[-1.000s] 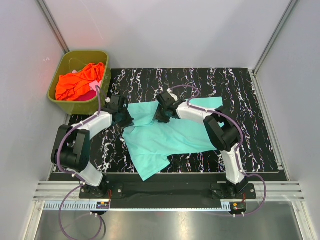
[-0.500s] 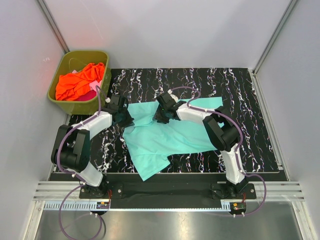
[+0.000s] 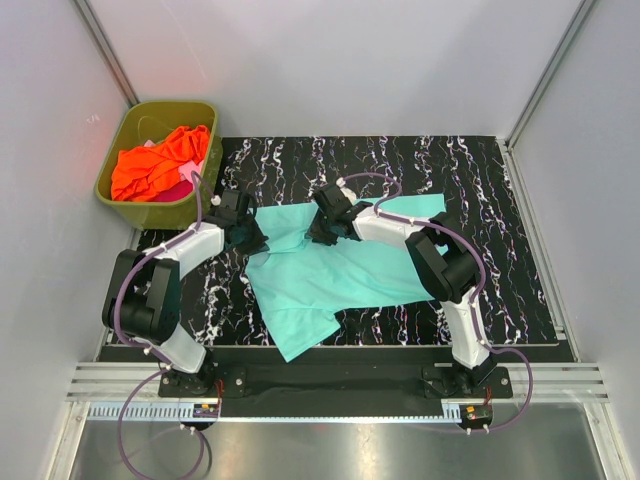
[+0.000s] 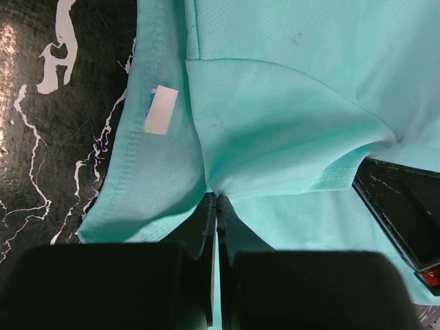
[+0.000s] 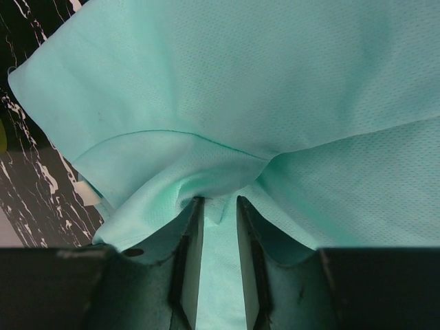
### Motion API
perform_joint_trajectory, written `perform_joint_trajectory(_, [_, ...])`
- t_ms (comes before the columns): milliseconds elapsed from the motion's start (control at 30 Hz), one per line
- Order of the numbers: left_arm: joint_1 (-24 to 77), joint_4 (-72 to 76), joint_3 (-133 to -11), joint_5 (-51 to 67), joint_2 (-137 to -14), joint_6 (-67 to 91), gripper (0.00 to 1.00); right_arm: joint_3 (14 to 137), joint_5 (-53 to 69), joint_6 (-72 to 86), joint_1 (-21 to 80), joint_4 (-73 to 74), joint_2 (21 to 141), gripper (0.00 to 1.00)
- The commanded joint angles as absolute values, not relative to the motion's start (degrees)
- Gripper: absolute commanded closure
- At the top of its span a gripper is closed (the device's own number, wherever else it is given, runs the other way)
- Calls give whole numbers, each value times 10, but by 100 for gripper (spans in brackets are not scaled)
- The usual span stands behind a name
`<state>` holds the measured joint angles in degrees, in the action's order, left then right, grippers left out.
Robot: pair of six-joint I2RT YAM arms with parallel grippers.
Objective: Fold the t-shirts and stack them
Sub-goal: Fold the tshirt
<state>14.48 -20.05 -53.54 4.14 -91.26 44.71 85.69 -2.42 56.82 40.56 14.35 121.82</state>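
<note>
A teal t-shirt [image 3: 340, 270] lies spread on the black marbled mat [image 3: 480, 180]. My left gripper [image 3: 250, 236] sits at the shirt's upper left edge. In the left wrist view it [image 4: 218, 201] is shut on a pinched fold of teal cloth [image 4: 289, 103], beside a hem with a white label [image 4: 160, 110]. My right gripper [image 3: 320, 232] rests on the shirt's upper middle. In the right wrist view its jaws [image 5: 220, 201] stand a narrow gap apart, with a small pleat of teal cloth [image 5: 275, 82] bunched at the tips. An orange t-shirt [image 3: 160, 160] and a pink one [image 3: 178, 190] lie in the tub.
The olive-green tub [image 3: 150, 212] stands at the back left corner, on the mat and close to my left arm. White walls enclose the table on three sides. The black body of the right arm [image 4: 399, 206] shows close by in the left wrist view.
The right gripper's jaws have narrowed slightly around the cloth. Both arms and the shirt have hardly shifted.
</note>
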Motion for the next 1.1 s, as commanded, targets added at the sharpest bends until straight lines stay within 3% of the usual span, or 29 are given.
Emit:
perform_joint_trajectory(0, [144, -185, -554, 52, -917, 453, 100, 869, -54, 588, 406, 121, 1220, 68])
perform_joint_trajectory(200, [147, -181, -550, 53, -917, 456, 100, 867, -72, 613, 406, 113, 1222, 82])
perform_joint_trajectory(333, [148, -178, -551, 56, -918, 457, 100, 858, -78, 628, 407, 104, 1212, 100])
perform_joint_trajectory(667, [174, -181, -548, 57, -855, 468, 100, 797, -83, 577, 405, 111, 1127, 100])
perform_joint_trajectory(1067, [214, -163, -504, 29, -867, 493, 100, 767, -108, 529, 405, 146, 1088, 100])
